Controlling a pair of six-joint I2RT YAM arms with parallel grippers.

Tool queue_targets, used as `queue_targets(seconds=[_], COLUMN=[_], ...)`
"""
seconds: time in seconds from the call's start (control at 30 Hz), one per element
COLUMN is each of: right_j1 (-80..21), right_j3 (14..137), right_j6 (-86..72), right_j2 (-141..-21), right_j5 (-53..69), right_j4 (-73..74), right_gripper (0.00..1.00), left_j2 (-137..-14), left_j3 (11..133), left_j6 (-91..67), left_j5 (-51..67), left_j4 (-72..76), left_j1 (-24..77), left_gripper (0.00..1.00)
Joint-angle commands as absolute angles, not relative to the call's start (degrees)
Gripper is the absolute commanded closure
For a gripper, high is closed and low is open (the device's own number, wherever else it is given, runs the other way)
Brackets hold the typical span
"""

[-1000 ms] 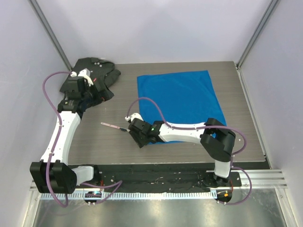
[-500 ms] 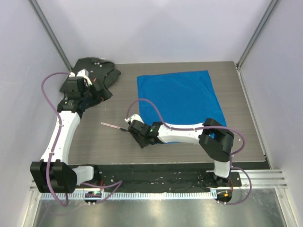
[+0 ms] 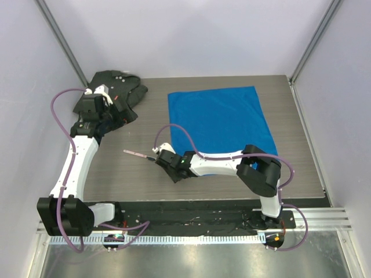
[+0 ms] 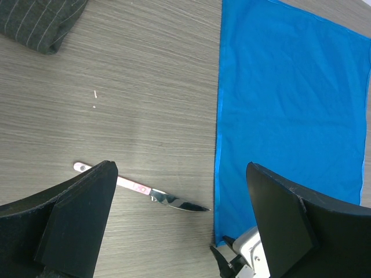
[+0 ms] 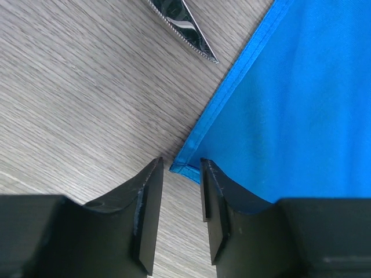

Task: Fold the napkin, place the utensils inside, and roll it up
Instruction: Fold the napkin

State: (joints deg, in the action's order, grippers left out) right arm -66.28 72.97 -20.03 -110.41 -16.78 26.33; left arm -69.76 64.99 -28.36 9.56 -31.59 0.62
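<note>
The right gripper has slid onto the napkin's near-left corner. Its jaws are narrowing but not yet pinching the hemmed, silky blue cloth, so the fold looks imminent. The knife, with a slim pink handle and a shiny serrated blade, lies just left of the napkin. The left gripper hangs wide open, farther left.

- The left arm has white shell links and black joints, with a black block at the lower left of the frame.
- The right arm is built alike, with white links between black joints.
- A purple cable loops along each arm.
- The left pincer has broad matte black fingers.
- The right pincer has black fingers too, with flat inner faces.
</note>
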Motion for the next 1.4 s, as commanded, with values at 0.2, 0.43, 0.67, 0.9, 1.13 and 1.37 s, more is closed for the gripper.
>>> queue_targets(seconds=[0.2, 0.43, 0.67, 0.9, 1.13, 1.37], right_j1=[-66.62, -66.53, -66.62, -66.53, -64.51, -61.0], right_j3=[73.56, 74.35, 76.11, 77.78, 78.13, 77.87], right_j6=[-23.02, -23.29, -23.38, -22.24, -20.83, -19.07], right_j2=[-112.94, -113.47, -111.45, -106.18, -104.94, -104.59], right_j5=[-18.28, -15.65, -14.06, -18.72, -22.59, -23.2], right_j4=[27.51, 28.04, 28.48, 30.75, 32.08, 31.64], right_gripper=[0.79, 0.99, 0.99, 0.99, 0.99, 0.99], left_j2=[-69.26, -69.0, -68.29, -67.68, -67.59, -67.68], left_j3=[65.39, 65.39, 65.39, 65.3, 65.21, 65.21], left_j6=[-29.0, -28.92, -28.74, -28.74, -28.74, -28.83], left_j5=[9.93, 10.02, 9.49, 9.32, 9.32, 9.49], left_j4=[-30.67, -30.67, -30.76, -30.59, -30.5, -30.5], left_j1=[0.26, 0.26, 0.18, 0.26, 0.26, 0.18], left_gripper=[0.0, 0.0, 0.0, 0.0, 0.0, 0.0])
